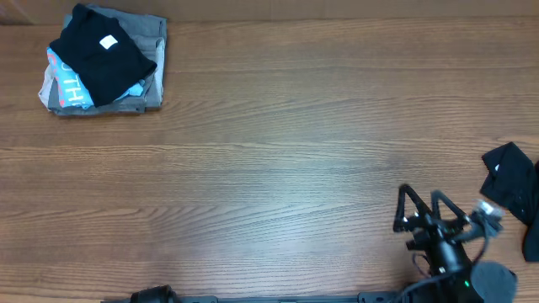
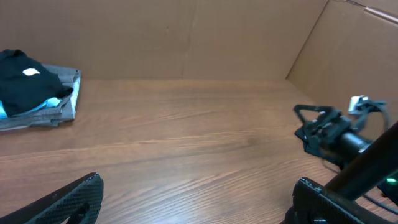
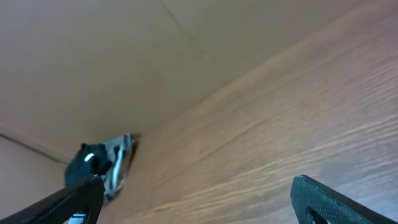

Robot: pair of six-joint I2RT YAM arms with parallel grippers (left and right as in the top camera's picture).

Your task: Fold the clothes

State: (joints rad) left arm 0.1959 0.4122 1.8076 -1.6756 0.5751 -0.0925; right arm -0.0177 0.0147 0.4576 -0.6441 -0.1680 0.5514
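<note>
Here, left gripper (image 2: 198, 202) and right gripper (image 1: 421, 200) gape wide (soft black clothes (image 1: 99, 50) lie folded, squarish).

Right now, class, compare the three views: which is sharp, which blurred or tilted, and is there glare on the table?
Overhead: even light, a faint pale sheen on the wooden table, the black T-shirt and its white label sharp. Left wrist: clear, no harsh shadows. Right wrist: tilted, the clothes stack small and blurred.
</note>
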